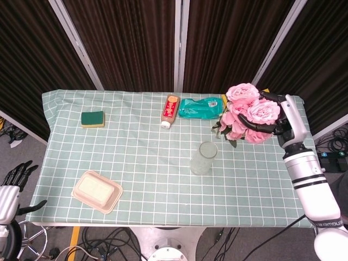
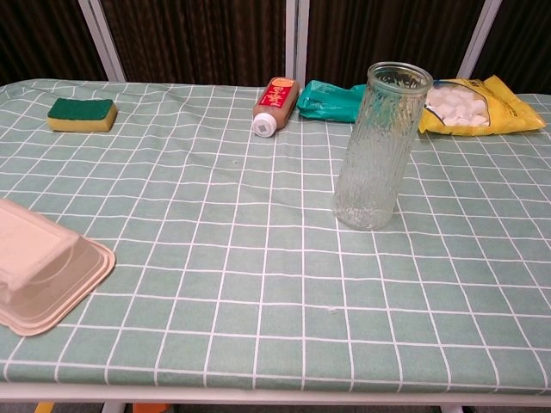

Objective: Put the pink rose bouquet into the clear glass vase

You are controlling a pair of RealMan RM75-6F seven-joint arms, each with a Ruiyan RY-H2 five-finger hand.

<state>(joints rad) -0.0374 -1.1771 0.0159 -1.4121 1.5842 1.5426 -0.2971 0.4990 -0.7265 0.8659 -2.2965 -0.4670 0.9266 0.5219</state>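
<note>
I have the pink rose bouquet [image 1: 246, 113] aloft to the right of and beyond the clear glass vase [image 1: 204, 157], my right robot hand [image 1: 283, 119] clamped around its stems. It looks light, soft and easily crushed, so the stems are the place to grip. Blooms face up, stems hidden; the long axis seems roughly upright.

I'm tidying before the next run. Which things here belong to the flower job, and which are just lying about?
Job: roses, held by the right hand; vase.

Lying about: sponge, bottle, teal packet, yellow bag, container.
</note>
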